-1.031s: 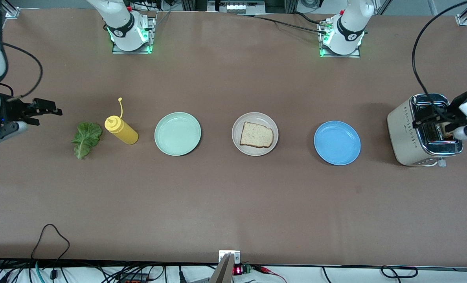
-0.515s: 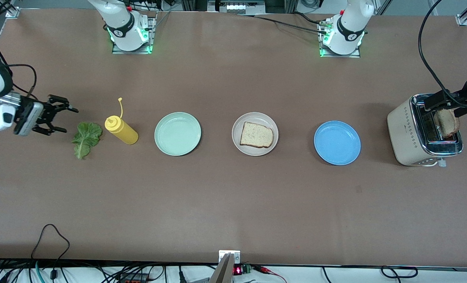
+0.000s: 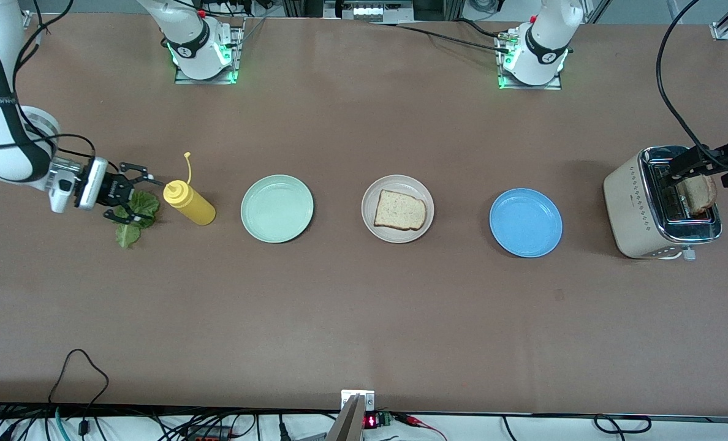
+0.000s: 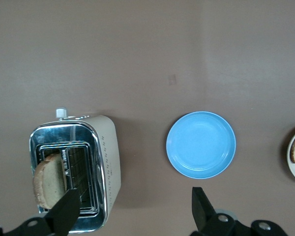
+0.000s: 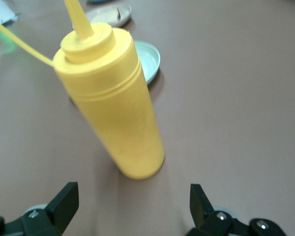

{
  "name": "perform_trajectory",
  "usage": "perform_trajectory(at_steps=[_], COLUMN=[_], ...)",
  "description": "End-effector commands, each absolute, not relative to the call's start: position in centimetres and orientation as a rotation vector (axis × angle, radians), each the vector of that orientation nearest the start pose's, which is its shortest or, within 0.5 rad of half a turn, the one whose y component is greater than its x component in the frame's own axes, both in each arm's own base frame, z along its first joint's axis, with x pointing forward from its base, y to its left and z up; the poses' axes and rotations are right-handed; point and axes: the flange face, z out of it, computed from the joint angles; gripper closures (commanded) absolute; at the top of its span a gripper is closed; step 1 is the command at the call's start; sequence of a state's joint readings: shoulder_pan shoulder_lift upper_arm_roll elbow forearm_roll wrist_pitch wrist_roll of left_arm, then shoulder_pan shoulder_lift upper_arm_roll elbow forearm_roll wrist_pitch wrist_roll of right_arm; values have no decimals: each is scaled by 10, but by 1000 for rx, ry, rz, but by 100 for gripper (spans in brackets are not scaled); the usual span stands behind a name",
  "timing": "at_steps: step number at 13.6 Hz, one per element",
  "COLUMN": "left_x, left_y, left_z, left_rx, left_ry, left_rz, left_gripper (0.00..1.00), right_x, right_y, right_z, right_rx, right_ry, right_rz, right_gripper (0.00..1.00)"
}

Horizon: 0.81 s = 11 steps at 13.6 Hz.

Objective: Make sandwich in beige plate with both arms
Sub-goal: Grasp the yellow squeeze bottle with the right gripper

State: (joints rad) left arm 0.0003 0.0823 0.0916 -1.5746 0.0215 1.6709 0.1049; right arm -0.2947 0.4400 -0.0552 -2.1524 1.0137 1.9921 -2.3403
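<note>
The beige plate (image 3: 371, 191) sits mid-table with one bread slice (image 3: 400, 210) on it. A second bread slice (image 3: 698, 193) stands tilted out of a slot of the toaster (image 3: 640, 208); in the left wrist view the slice (image 4: 46, 180) is beside one finger, not between them. My left gripper (image 3: 707, 170) is open and empty over the toaster (image 4: 108, 162). The green lettuce leaf (image 3: 128, 231) lies at the right arm's end of the table. My right gripper (image 3: 136, 199) is open, low over the leaf, facing the mustard bottle (image 5: 113, 103); the leaf is hidden in the right wrist view.
The yellow mustard bottle (image 3: 189, 203) stands beside the lettuce. A mint-green plate (image 3: 277, 208) lies between the bottle and the beige plate. A blue plate (image 3: 525, 222) lies between the beige plate and the toaster. Cables run along the table's near edge.
My right gripper moved from the table's end to over the lettuce, toward the bottle. My left gripper rose a little higher above the toaster, and the bread slice now shows sticking out of its slot.
</note>
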Motion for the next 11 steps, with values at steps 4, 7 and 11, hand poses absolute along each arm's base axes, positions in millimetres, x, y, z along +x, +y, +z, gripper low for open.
perform_trajectory(at_steps=[4,7,11], left_x=[569,550,543], left_y=[29,1,-1], left_z=[602,608,592], left_rx=[-3120,-3120,-3121], left_ry=[18,30,0], left_rz=[42,43,60], left_gripper=[0,0,0], right_x=[505,503,498], right_y=[-98,-97,-94], right_z=[161,158,144], right_rx=[-1685,-1646,-1637], right_ry=[-1308,-1286,-1283], right_rz=[-1014,-1048,-1041], right_gripper=[0,0,0])
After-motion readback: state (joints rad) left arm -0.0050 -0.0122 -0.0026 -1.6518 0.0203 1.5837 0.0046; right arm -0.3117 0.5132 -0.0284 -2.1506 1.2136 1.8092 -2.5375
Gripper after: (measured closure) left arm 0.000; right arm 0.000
